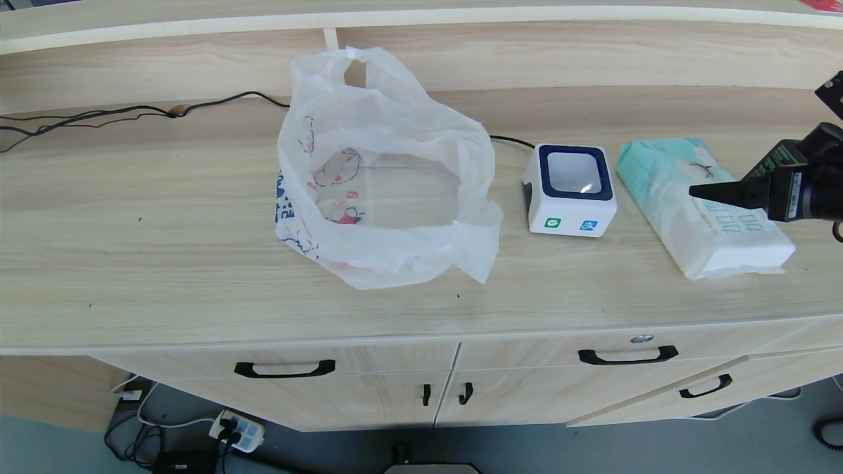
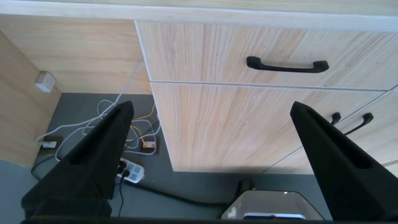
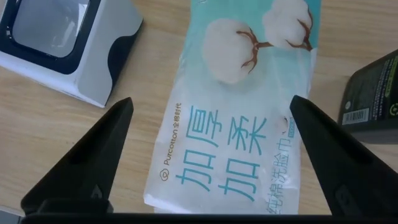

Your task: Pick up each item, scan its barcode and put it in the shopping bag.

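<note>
Tissue pack [image 1: 701, 204] is lying flat on the right part of the light wooden surface [image 1: 132, 263], its face printed with cotton bolls turned upward. Just beside it, toward the robot's left, the white and blue scanner [image 1: 571, 189] is standing with its window facing up. Further left, the thin white shopping bag [image 1: 388, 191] is sitting with its mouth gaping open. The right end effector [image 3: 211, 102] is hovering over the tissue pack with its fingers spread wide, gripping nothing. A dark green packet [image 3: 373, 93] is lying just beside the pack. The left end effector [image 2: 211, 106] is hovering beyond the surface's edge, likewise wide open and empty, facing the drawer fronts [image 2: 261, 56] with their black handles. Black cables [image 1: 99, 118] are trailing along the back of the surface, under a raised wooden ledge [image 1: 197, 26]. A power strip [image 1: 237, 431] is lying on the grey floor beneath.
</note>
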Available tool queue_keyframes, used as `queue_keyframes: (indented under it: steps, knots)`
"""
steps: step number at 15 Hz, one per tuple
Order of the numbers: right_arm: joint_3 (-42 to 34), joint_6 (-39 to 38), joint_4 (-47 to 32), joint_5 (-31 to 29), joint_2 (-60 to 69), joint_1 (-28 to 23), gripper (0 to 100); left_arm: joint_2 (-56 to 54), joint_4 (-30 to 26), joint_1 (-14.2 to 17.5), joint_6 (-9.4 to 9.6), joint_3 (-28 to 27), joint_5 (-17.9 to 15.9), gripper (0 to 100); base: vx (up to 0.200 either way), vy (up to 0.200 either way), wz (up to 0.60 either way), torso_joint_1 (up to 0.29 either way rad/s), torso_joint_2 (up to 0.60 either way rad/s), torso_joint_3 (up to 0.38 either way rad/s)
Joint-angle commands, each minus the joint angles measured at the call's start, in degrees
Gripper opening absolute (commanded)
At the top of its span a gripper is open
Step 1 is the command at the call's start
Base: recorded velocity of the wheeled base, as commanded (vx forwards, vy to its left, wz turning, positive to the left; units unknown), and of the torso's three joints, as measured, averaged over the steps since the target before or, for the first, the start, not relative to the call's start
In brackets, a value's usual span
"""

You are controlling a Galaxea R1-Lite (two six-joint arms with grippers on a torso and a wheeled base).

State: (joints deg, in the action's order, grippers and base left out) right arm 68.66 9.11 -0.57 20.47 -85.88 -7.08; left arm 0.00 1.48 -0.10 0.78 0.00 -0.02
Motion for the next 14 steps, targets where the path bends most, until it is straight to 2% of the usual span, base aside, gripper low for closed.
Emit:
queue_keyframes:
  steps: [1, 4, 7, 11, 14]
  knots:
    - [-0.01, 0.12, -0.04, 0.01, -0.07, -0.39, 100, 0.09, 0.02, 0.01, 0.01, 0.00, -0.06, 100, 0.000, 0.000, 0.00, 0.000, 0.00, 0.000]
    - [-0.01, 3.29, 0.22, 0.36, -2.18, -3.55, 100, 0.09, 0.02, 0.01, -0.08, 0.00, 0.02, 100, 0.000, 0.000, 0.00, 0.000, 0.00, 0.000]
    - [-0.54, 3.29, -0.22, 0.27, -2.97, -3.55, 100, 0.09, 0.02, 0.01, -0.08, 0.00, 0.02, 100, 0.000, 0.000, 0.00, 0.000, 0.00, 0.000]
    - [0.07, 2.93, -0.39, 0.27, -2.71, -0.30, 100, 0.09, 0.02, 0.01, -0.08, 0.00, 0.02, 100, 0.000, 0.000, 0.00, 0.000, 0.00, 0.000]
    - [-0.72, 3.02, -0.75, -0.17, -2.71, 0.23, 100, 0.09, 0.02, 0.01, 0.01, 0.00, 0.02, 100, 0.000, 0.000, 0.00, 0.000, 0.00, 0.000]
